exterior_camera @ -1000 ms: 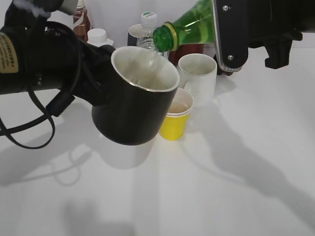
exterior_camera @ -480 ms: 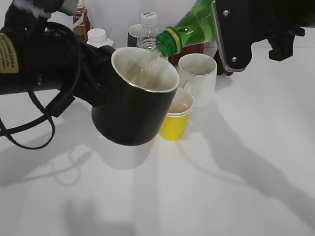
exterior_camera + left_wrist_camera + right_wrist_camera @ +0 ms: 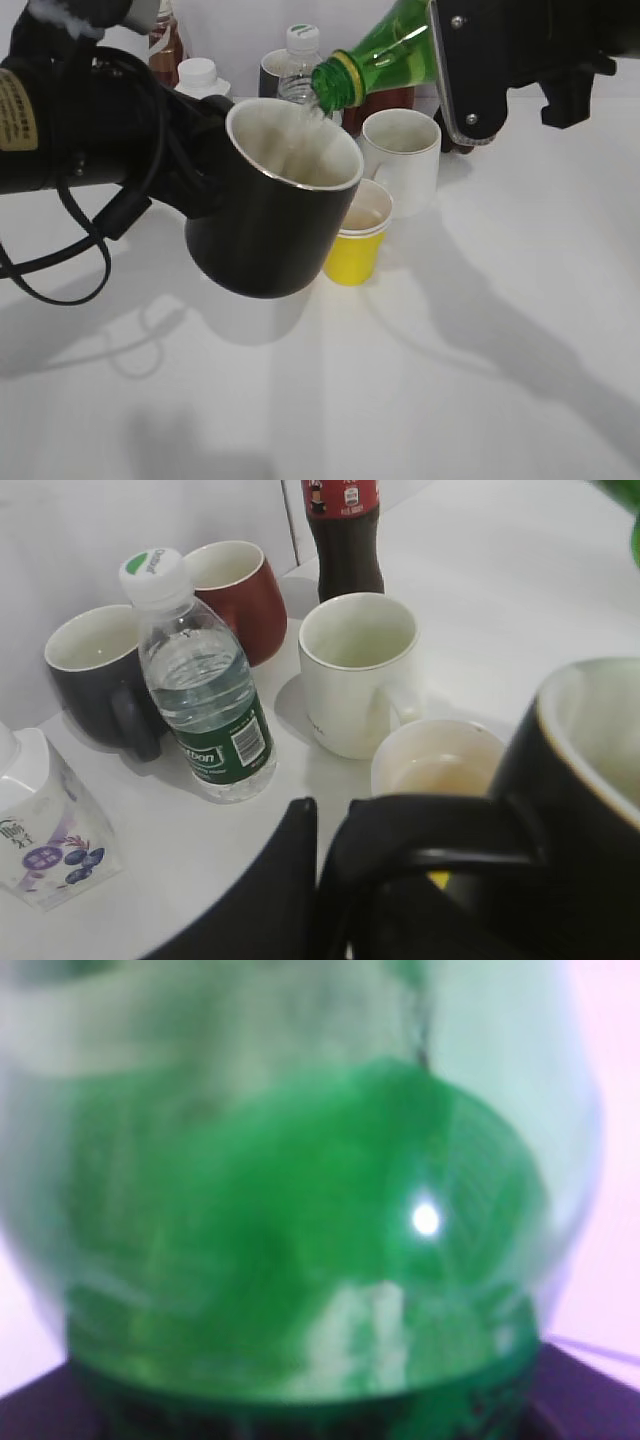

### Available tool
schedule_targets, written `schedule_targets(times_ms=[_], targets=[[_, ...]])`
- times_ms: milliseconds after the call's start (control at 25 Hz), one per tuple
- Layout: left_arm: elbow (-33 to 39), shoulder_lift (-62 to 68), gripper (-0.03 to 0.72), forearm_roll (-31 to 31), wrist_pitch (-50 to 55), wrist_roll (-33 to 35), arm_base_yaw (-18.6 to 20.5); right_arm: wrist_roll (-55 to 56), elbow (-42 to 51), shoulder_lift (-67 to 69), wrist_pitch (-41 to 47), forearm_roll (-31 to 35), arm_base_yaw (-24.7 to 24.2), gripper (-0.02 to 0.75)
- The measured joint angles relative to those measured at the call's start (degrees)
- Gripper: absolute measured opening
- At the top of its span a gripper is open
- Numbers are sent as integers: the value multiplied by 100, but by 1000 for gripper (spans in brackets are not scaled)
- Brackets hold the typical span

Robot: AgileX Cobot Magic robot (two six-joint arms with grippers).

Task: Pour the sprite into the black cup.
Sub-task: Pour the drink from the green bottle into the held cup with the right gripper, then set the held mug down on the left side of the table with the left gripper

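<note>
The sprite (image 3: 385,52), a green bottle with no cap on, is tilted mouth-down to the left, held in my right gripper (image 3: 470,70). Its mouth is just above the rim of the black cup (image 3: 270,215), and a thin clear stream runs into the cup's off-white inside. My left gripper (image 3: 185,150) is shut on the cup's handle side and holds the cup above the table, tilted. In the left wrist view the cup (image 3: 580,810) fills the lower right and my left gripper (image 3: 330,880) grips its handle. The right wrist view shows only the blurred green bottle (image 3: 300,1210).
Behind the cup stand a yellow paper cup (image 3: 358,240), a white mug (image 3: 402,155), a clear water bottle (image 3: 298,65), a cola bottle (image 3: 343,535), a dark red mug (image 3: 235,590), a smaller dark mug (image 3: 95,670) and a small white carton (image 3: 40,820).
The bottle's mouth rose slightly and shifted left over the cup rim; liquid keeps running into the cup. The left arm and cup have barely moved.
</note>
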Motion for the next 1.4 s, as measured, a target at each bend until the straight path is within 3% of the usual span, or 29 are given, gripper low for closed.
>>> schedule_targets(times_ms=[280, 560, 760, 920, 1040, 1200, 1400], targets=[[0, 5, 60, 0, -21, 0, 0, 7, 7, 0, 5, 1054, 0, 409], [0, 5, 60, 5, -84, 0, 47, 30, 161, 0, 15, 2549, 0, 409], [0, 5, 60, 10, -175, 0, 360, 55, 225, 0, -145, 4516, -15, 409], [6, 5, 60, 10, -397, 0, 623, 59, 263, 0, -1047, 6681, -304, 409], [139, 10, 60, 0, -1007, 0, 925, 59, 456, -26, -1859, 7673, -794, 409], [823, 46, 60, -582, -2362, 237, 1503, 288, 1202, -157, -2860, 8244, -1467, 409], [1675, 786, 60, -2352, -4108, 1411, 2044, 1524, 2522, -157, -5240, 8352, -1794, 409]])
